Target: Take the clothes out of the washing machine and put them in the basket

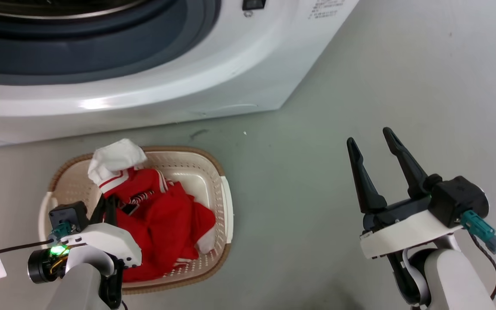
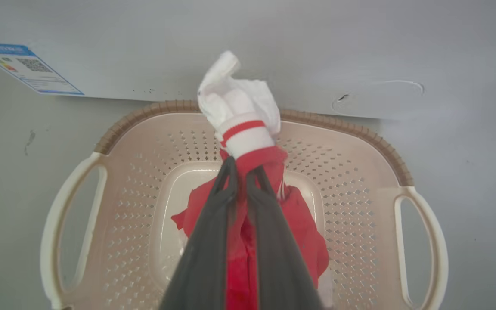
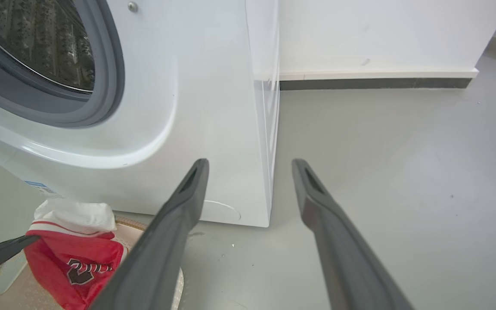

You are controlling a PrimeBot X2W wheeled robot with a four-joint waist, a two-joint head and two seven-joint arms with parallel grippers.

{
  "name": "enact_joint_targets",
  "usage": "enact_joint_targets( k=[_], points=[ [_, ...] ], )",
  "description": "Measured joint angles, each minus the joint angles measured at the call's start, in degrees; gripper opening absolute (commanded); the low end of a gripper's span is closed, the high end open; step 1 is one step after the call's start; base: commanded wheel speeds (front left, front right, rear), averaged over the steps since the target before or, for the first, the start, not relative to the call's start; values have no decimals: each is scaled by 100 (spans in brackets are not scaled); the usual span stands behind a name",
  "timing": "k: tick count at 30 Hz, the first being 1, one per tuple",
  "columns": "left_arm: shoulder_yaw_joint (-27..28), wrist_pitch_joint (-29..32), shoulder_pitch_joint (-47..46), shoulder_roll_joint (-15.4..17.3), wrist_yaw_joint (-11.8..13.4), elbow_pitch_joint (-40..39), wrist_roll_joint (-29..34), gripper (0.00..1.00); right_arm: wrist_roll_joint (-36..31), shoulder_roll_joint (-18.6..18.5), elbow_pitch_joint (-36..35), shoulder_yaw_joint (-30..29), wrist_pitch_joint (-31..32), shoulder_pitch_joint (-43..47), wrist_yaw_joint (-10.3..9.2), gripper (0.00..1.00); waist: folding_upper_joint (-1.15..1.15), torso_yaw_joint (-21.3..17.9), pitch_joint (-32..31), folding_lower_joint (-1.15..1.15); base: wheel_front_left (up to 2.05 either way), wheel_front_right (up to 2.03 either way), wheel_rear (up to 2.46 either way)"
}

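Observation:
The red clothes (image 1: 162,224) with white trim hang into the cream basket (image 1: 218,181) on the floor in front of the washing machine (image 1: 153,86). My left gripper (image 2: 241,172) is shut on the clothes (image 2: 252,137) just below a white cuff with a red stripe, holding the fabric over the basket (image 2: 342,181). In the head view the left gripper (image 1: 108,204) sits at the basket's near left side. My right gripper (image 1: 370,144) is open and holds nothing, over bare floor to the right. The right wrist view shows the clothes (image 3: 75,258) and the machine's drum (image 3: 37,43).
The machine's open porthole ring (image 1: 80,47) is at the top of the head view. A wall with a dark skirting strip (image 3: 377,82) runs behind the machine. Grey floor (image 1: 403,77) stretches to the right of the machine and basket.

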Motion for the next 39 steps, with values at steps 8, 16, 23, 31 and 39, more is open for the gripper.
enact_joint_targets(
  k=[8, 16, 23, 31, 39],
  points=[
    [196, 0, -491, -46, -131, 1143, 212, 0, 68, -1, 99, 68, -159, -176, 0, 100, 0, -307, 592, 0, 0, 0, 0],
    [203, -8, -756, -26, -175, 2145, 380, 0, 137, 0, 177, 144, -250, -286, 0, 100, 0, -563, 933, 0, 0, 0, 0],
    [234, -5, -960, -143, -269, 2953, 275, 100, 171, 0, 332, 181, -307, -308, 0, 100, 0, -610, 865, 0, 0, 0, 0],
    [213, 18, -926, -282, -480, 3195, 142, 100, 187, 1, 565, 164, -355, -301, 0, 100, 0, -486, 233, 0, 0, 0, 0],
    [147, 4, -690, -379, -583, 2936, 148, 100, 130, 2, 694, 11, -265, -25, 1, 100, 0, -254, -739, -2, 0, 0, 0]
  ],
)
